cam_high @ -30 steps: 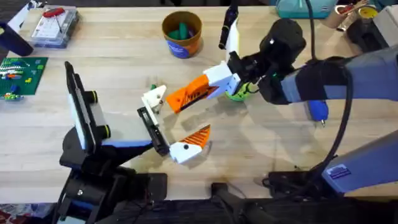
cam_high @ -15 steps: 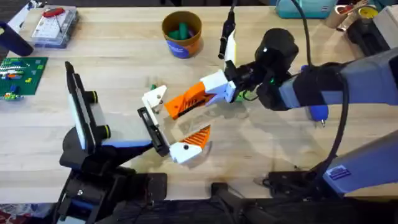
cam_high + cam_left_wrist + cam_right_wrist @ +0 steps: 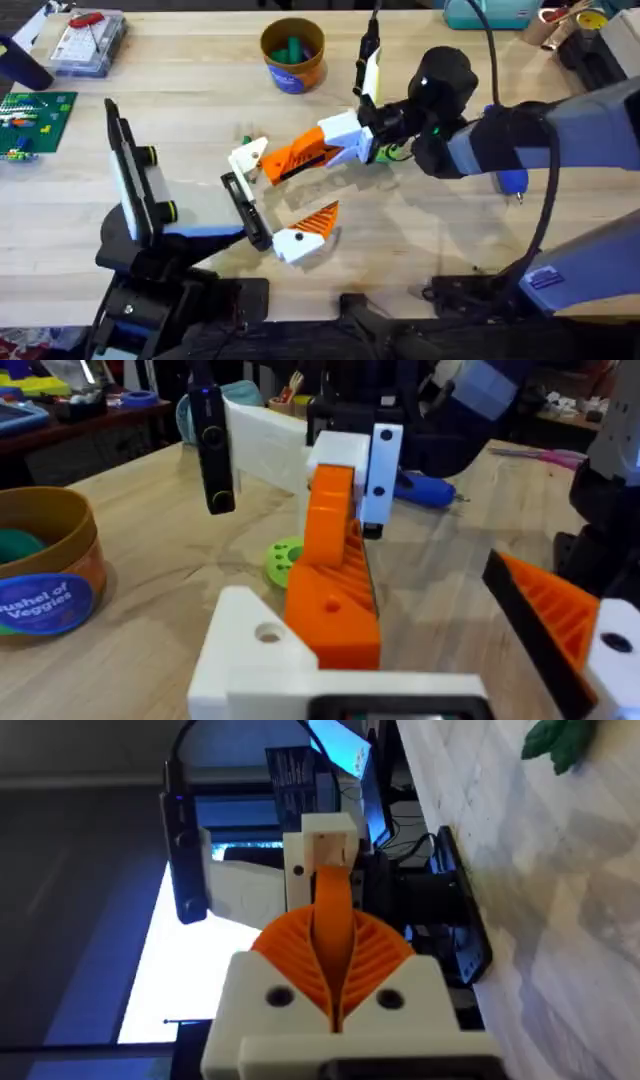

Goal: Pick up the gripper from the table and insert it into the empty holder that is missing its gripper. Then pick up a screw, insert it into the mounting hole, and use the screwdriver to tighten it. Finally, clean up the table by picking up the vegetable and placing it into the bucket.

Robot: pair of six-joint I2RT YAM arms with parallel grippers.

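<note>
Overhead first: my right gripper (image 3: 275, 166) reaches in from the right across the light wooden table (image 3: 180, 120), its orange ribbed pads pressed shut on the small orange wedge-shaped gripper with a white block base (image 3: 250, 158). That piece sits just beyond the far end of the narrow black flat holder bar (image 3: 246, 211), and I cannot tell whether they touch. A mounted orange finger on a white block (image 3: 305, 232) sits at the bar's near end. The bright green round holder with holes lies under my right wrist. The tan-orange round bucket with a blue band (image 3: 293, 53) stands at the far side, well apart.

Left wrist: my left gripper (image 3: 440, 650) stands open, a white-and-orange finger on the right and a white mount on the left. My right gripper (image 3: 335, 610) hangs just ahead, with the green holder behind it and the bucket (image 3: 50, 575) off to one side.

Right wrist: closed orange pads (image 3: 332, 955) pinch an orange rib ending in the white block (image 3: 322, 850).
</note>
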